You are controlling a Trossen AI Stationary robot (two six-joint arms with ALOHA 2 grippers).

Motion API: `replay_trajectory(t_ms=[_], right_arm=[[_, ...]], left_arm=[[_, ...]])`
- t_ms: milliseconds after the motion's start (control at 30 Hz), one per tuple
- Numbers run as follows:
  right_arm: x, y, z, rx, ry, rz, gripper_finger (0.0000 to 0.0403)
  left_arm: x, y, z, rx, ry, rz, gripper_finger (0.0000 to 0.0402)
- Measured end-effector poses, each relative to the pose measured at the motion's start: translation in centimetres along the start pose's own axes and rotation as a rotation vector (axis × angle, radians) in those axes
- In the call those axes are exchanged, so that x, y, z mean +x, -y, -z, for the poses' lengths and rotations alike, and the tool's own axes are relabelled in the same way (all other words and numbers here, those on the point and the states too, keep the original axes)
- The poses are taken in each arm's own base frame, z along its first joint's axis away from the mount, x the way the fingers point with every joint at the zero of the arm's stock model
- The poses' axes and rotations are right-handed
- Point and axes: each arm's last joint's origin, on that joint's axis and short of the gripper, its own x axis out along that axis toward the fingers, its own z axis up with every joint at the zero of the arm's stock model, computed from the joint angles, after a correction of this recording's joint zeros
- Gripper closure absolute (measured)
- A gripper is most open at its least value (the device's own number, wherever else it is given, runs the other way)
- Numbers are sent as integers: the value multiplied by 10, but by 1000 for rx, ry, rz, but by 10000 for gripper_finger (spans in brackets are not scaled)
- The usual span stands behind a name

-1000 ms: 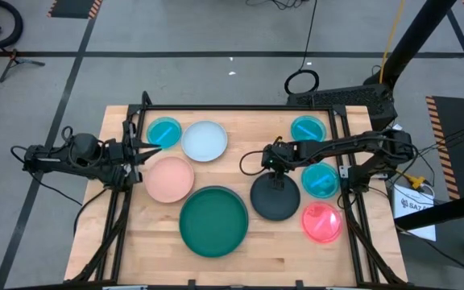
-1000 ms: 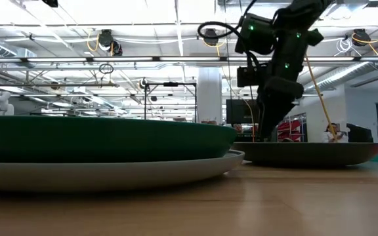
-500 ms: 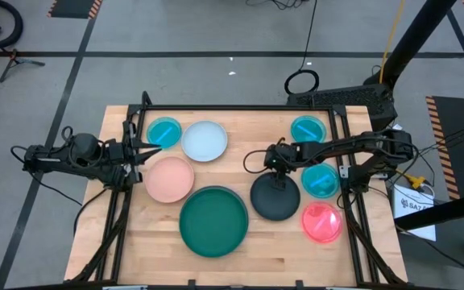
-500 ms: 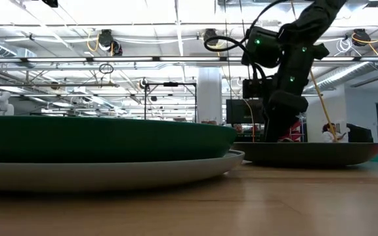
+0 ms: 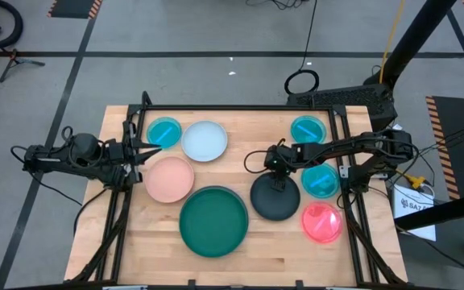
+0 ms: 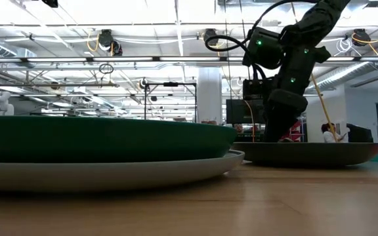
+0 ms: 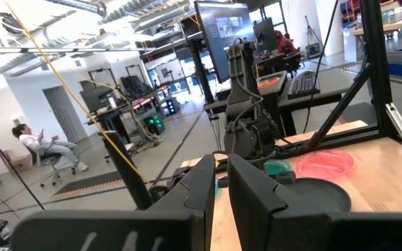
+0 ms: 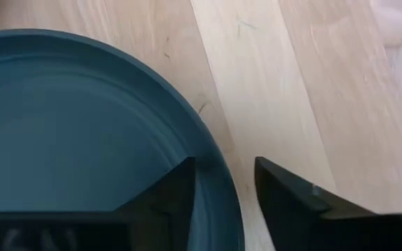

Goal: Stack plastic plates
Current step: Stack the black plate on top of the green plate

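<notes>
Cyan plates three, pink-red plate one.

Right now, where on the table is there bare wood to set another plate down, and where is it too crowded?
Free: the front left corner, in front of the pink plate and left of the green plate; also the back middle, between the white plate and the back cyan plate. Crowded: the right side, where the right gripper straddles the black plate's rim.

Wooden table, plastic plates spread out
</notes>
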Motion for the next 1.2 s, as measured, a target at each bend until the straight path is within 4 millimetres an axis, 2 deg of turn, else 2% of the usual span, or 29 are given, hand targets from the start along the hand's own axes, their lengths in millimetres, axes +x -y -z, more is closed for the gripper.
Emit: replay_trajectory(t_ms=[233,300,500,667,1000,1200], right_arm=[[0,0,0,3,1,-2,375],[-1,0,0,-1,1,-5,391],[-5,4,2,13,-24,7,387],[-24,11,3,37,3,19,398],[-86,15,2,111,271,90,400],[-98,9,-6,182,418,38,400]], left_arm=[[0,0,0,-5,0,0,353],[0,0,0,-5,0,0,353],[0,0,0,-7,1,0,353],[0,0,0,-9,0,1,353],[0,0,0,-17,0,0,353],[0,0,0,-18,1,0,353]])
